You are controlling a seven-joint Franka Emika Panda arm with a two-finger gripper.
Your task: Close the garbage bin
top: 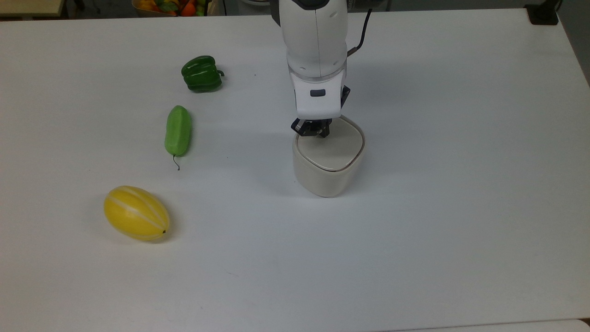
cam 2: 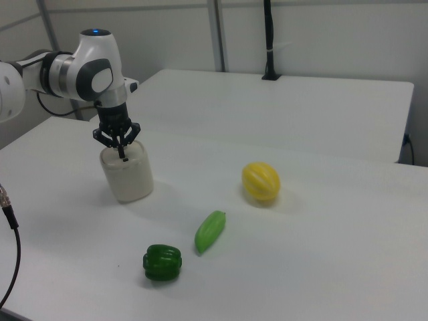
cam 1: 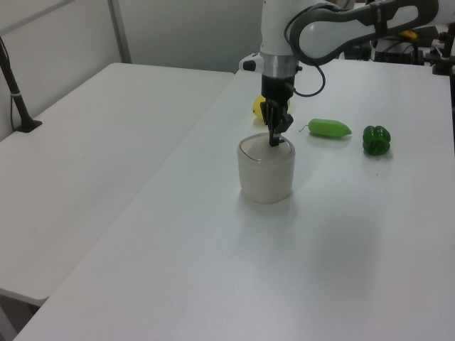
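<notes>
No writing is legible. The arm points straight down, its gripper (top: 311, 130) at the bin (top: 328, 161) lid's edge. The fingers are shut.

White table (top: 461, 207): bin (top: 328, 173), pepper (top: 201, 74), cucumber (top: 178, 131), melon (top: 136, 213)

The garbage bin (top: 328, 168) looks like smooth matt cream plastic; the table (top: 461, 184) is matt white; the green pepper (top: 201, 74) shines glossily.

Green pepper (top: 202, 74), cucumber (top: 178, 130) (stem trailing), yellow melon (top: 136, 213), white table (top: 461, 184).
</notes>
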